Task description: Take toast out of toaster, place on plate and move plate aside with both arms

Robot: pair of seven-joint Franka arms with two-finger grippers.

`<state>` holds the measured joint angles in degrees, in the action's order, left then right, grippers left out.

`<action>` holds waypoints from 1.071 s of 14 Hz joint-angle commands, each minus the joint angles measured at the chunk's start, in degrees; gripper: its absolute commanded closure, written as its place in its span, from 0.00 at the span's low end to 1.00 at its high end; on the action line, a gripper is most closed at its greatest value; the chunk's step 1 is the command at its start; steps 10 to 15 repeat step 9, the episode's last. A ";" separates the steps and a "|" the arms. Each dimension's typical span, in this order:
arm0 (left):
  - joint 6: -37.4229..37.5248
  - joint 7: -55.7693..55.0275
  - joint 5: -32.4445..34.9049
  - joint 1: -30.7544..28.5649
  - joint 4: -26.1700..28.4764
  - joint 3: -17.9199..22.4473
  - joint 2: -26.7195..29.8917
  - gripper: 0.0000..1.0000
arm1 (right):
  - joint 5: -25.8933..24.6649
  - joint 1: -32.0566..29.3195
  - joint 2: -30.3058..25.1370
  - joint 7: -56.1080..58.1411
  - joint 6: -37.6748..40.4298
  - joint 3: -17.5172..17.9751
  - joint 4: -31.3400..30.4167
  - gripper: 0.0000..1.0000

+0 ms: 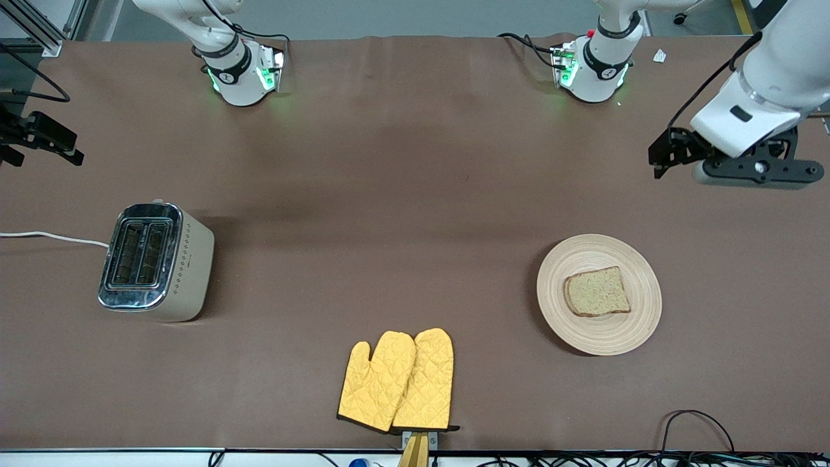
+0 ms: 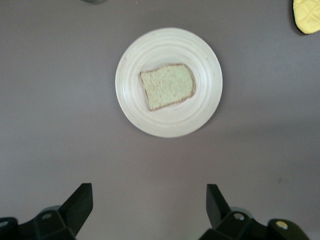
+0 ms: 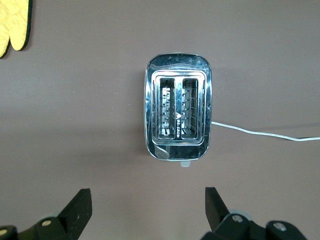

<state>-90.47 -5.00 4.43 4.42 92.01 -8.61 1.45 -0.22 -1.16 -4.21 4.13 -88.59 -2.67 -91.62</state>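
The toast [image 1: 598, 292] lies flat on the round beige wooden plate [image 1: 609, 337], toward the left arm's end of the table. The left wrist view shows the toast [image 2: 167, 85] on the plate [image 2: 200, 107] from above. My left gripper [image 2: 149, 200] hangs open and empty, high over bare brown table beside the plate; in the front view this left gripper [image 1: 755, 170] shows at the picture's edge. My right gripper [image 3: 148, 202] is open and empty, high over bare table beside the toaster [image 3: 178, 117]. Only part of this right gripper [image 1: 39, 137] shows in the front view.
A chrome-topped cream toaster [image 1: 155, 263] with two empty slots stands at the right arm's end, its white cord [image 1: 52, 237] trailing off the table. Two yellow quilted oven mitts [image 1: 399, 383] lie at the table edge nearest the front camera, midway between toaster and plate.
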 commanded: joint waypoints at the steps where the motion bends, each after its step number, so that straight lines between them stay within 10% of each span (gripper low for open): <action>1: -0.94 -0.36 -3.11 -0.47 6.16 2.37 4.79 0.00 | 0.31 -0.78 -0.09 -0.61 0.43 0.74 0.30 0.00; 15: 3.63 0.17 -2.33 -0.82 -1.75 2.46 0.31 0.00 | 0.31 -0.60 -0.09 -0.61 -0.01 0.74 0.30 0.00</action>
